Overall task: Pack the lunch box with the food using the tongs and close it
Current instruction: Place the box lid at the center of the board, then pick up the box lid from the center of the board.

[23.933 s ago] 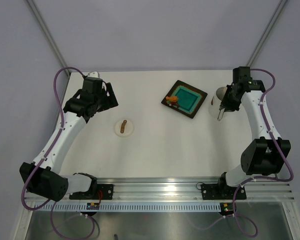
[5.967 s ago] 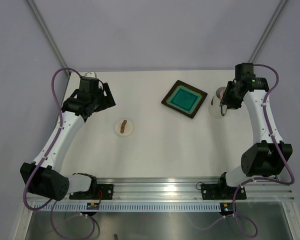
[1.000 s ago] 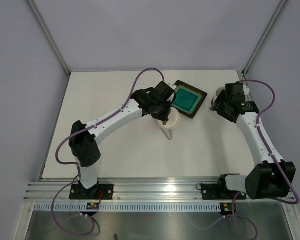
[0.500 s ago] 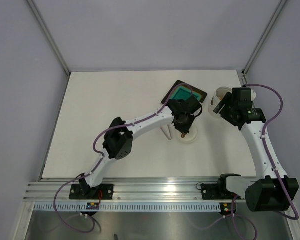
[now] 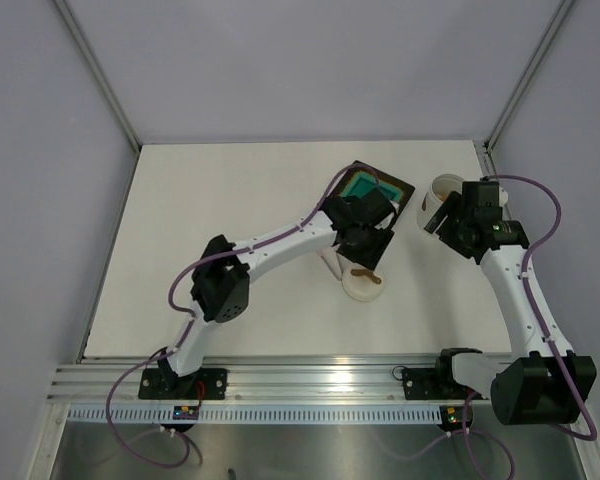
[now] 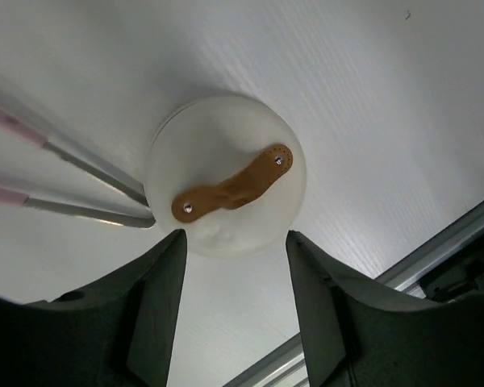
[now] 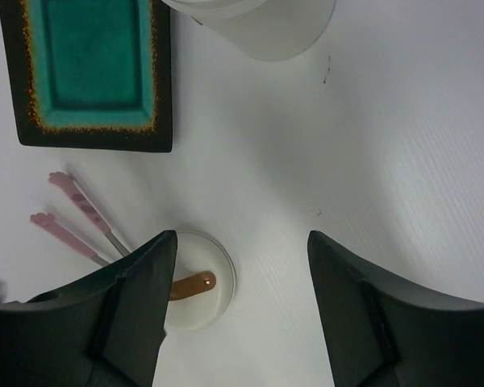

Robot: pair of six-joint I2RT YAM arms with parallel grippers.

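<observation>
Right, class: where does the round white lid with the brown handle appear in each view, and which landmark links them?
Top external: lid just below and right of centre.
Left wrist: lid mid-frame, handle up.
Right wrist: lid at bottom, left of centre, partly hidden.
Shared landmark: the pink tongs, right beside the lid in all three.

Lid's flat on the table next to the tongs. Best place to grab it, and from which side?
Grip the brown handle on the lid, across its narrow width, coming straight down from above. The lid lies flat on the table, so its low rim likely offers little purchase, and the tongs lie at one edge. The left end effector hovers open above it.
</observation>
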